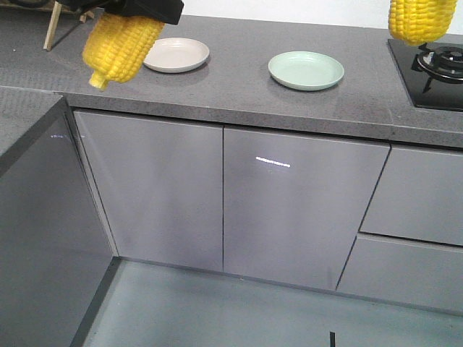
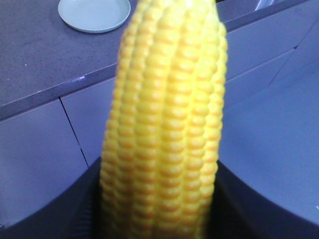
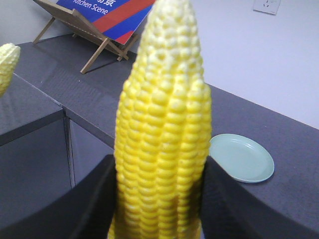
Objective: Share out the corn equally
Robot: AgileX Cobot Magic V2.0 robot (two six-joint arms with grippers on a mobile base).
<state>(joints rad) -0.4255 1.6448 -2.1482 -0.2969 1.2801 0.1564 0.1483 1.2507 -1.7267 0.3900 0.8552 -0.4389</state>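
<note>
Two cobs of corn are held in the air, one in each gripper. My left gripper (image 1: 137, 14) is shut on a yellow cob (image 1: 119, 47) that hangs tip-down over the counter's left front edge, beside the beige plate (image 1: 176, 54). In the left wrist view that cob (image 2: 167, 124) fills the middle between the black fingers (image 2: 75, 209). My right gripper (image 3: 159, 199) is shut on the other cob (image 3: 164, 134), seen at the top right (image 1: 419, 20) above the stove. The green plate (image 1: 306, 70) lies bare between them.
A black gas hob (image 1: 434, 69) sits at the counter's right end. A wooden stand with a blue and red sign (image 3: 99, 20) leans at the back left. Grey cabinet doors (image 1: 289, 210) run below the counter (image 1: 239, 94).
</note>
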